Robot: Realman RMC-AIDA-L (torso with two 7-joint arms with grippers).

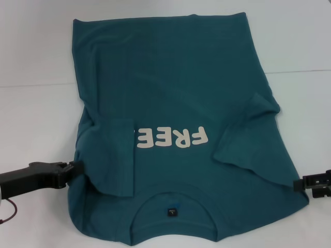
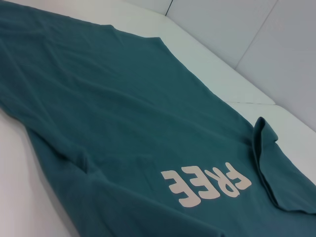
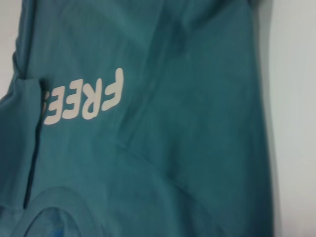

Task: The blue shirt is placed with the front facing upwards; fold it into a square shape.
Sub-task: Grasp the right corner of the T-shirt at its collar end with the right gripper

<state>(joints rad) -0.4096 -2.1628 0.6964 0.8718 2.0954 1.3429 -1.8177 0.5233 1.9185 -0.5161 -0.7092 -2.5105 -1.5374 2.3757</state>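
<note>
At the bottom of the head view, the collar (image 1: 173, 206) with its small dark label (image 1: 171, 211) lies nearest the camera, so the blue shirt (image 1: 170, 88) runs away toward the top of the frame, front up on the white table (image 1: 31, 46), filling the centre. The left gripper (image 1: 72, 169) sits at the lower left, its tip touching the shirt's edge by the shoulder; the right gripper (image 1: 299, 184) sits at the lower right, against the opposite edge. The left fingers are closed on the cloth; whether the right fingers are apart or closed on it I cannot tell, since their tips are too dark against the fabric.

Mid-frame, both sleeves are already turned inward: the left sleeve (image 1: 111, 157) covers the end of the cream "FREE!" lettering (image 1: 173, 137), the right sleeve (image 1: 248, 139) lies loosely creased. Farther off, the hem (image 1: 160, 21) lies flat.

The risk I judge likeliest is an uneven lift: if one gripper catches only the top layer, the sleeves could slide out and the fold come out skewed.
</note>
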